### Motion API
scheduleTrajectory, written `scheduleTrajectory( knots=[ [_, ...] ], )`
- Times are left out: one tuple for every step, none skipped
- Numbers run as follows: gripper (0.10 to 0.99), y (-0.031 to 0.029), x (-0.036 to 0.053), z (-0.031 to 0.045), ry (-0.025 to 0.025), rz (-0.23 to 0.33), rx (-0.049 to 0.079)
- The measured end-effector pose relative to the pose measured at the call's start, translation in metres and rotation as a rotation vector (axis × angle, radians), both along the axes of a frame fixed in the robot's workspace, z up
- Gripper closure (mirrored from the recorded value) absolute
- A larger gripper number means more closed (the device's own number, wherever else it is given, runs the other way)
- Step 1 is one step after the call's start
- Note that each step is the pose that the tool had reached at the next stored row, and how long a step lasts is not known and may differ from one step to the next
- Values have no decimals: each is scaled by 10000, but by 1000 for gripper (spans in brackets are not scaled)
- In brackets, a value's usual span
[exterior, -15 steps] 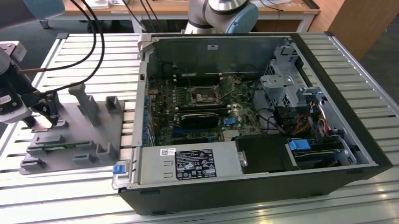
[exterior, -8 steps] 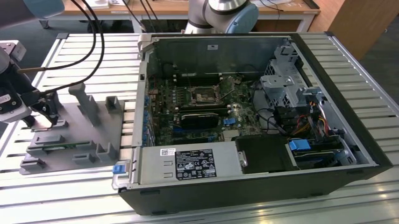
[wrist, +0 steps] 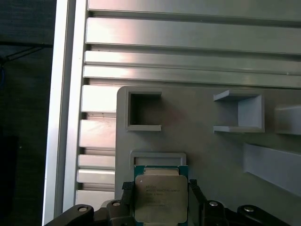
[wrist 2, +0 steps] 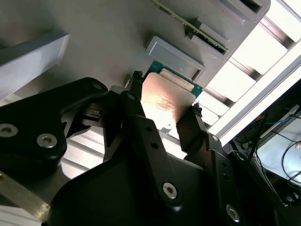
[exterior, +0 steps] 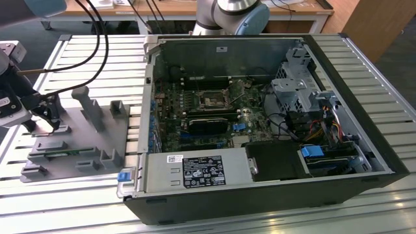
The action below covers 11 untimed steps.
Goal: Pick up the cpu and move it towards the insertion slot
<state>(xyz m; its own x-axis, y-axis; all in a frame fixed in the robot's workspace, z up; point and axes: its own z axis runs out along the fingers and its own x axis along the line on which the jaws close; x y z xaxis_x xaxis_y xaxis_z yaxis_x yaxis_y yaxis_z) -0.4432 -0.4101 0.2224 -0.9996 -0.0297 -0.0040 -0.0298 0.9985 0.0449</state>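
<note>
The cpu (wrist: 160, 198), a small square chip with a silvery top and a green rim, is held above the grey plastic tray (wrist: 207, 155) beside a low raised frame. My gripper (wrist: 161, 186) has its black fingers (wrist: 127, 193) against two opposite edges of the chip, shut on it. In the second wrist view the cpu (wrist 2: 164, 101) sits between the same two fingertips of the gripper (wrist 2: 165, 94). In the exterior view the gripper (exterior: 53, 126) is above the tray (exterior: 97, 141) on the exterior view's left. The insertion slot (exterior: 213, 101) is on the green board inside the open computer case (exterior: 273, 195), well apart from the gripper.
The tray carries upright holders (exterior: 91, 109) and a narrow green memory stick (exterior: 62, 152). Black cables (exterior: 97, 44) hang toward the arm. The case walls (exterior: 151, 63) stand between tray and board. Drive cages and wires (exterior: 312, 122) crowd the case on the exterior view's right. A slatted metal table (exterior: 364, 214) lies underneath.
</note>
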Motion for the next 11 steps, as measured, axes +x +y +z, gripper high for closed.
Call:
scheduleTrajectory(
  knots=[
    [545, 0, 0, 6, 1, 0, 0],
    [545, 1, 0, 10, -1, 0, 0],
    [545, 1, 0, 13, -2, 0, 1],
    [545, 1, 0, 14, -3, 0, 2],
    [545, 1, 0, 17, -2, 0, 1],
    [545, 1, 0, 20, 0, 0, 0],
    [545, 1, 0, 20, -1, 0, 1],
    [545, 1, 0, 25, -1, 0, 0],
    [545, 1, 0, 28, -1, 0, 1],
    [545, 1, 0, 30, 0, 0, 0],
    [545, 1, 0, 31, 0, 0, 0]
  ],
)
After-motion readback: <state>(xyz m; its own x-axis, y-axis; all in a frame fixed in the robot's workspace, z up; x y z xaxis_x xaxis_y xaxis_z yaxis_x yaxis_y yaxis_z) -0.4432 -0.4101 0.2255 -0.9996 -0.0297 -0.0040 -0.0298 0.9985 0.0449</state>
